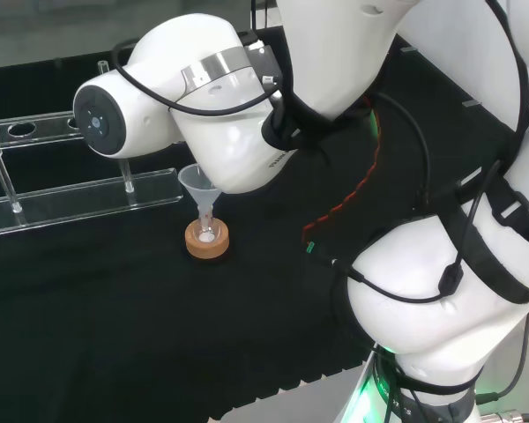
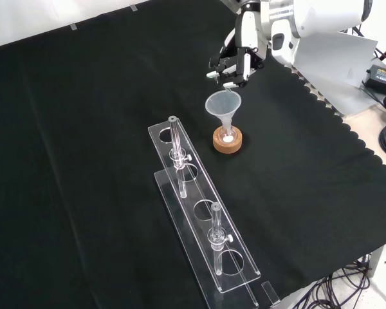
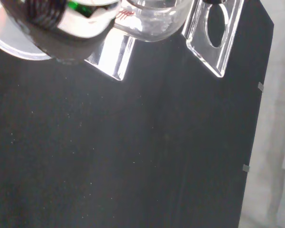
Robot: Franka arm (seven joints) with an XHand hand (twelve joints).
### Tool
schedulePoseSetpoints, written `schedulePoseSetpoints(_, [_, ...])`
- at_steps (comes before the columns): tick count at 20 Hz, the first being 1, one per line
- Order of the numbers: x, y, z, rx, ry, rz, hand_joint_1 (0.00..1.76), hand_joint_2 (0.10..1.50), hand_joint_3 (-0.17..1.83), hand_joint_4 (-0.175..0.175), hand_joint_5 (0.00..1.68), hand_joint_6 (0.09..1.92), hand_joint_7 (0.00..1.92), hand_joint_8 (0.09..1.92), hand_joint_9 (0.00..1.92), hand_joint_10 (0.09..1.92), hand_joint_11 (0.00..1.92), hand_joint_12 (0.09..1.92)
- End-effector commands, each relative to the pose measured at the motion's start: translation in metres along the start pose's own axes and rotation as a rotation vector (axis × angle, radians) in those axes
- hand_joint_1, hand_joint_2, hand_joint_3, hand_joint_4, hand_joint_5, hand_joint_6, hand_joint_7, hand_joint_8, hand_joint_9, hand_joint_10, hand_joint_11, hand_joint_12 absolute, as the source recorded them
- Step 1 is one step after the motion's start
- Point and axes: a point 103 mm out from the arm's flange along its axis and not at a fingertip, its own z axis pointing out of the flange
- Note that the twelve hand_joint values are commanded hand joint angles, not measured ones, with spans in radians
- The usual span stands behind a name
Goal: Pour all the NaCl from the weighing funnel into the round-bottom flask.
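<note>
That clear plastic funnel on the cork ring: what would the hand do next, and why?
Probably tip a little further. The hand hangs just above the clear plastic funnel, fingers curled as if pinching something small, and white powder already lies in the flask on the cork ring.

In the head view the arm's white link (image 1: 220, 141) hides the hand and covers the far rim of the clear funnel (image 1: 197, 187) on the cork ring (image 1: 207, 240). The flask in that ring is too clear to make out. In the front view, whether the hand (image 2: 235, 64) above the funnel holds anything is too small to tell.
</note>
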Motion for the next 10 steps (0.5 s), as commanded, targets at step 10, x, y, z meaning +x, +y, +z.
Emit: schedulePoseSetpoints(10, [-0.0021,-0.0021,0.0120,0.013,0.013,0.021,1.12,0.75,0.42,0.175,1.36,0.42,1.70,0.09,1.23,0.11,0.00,1.46])
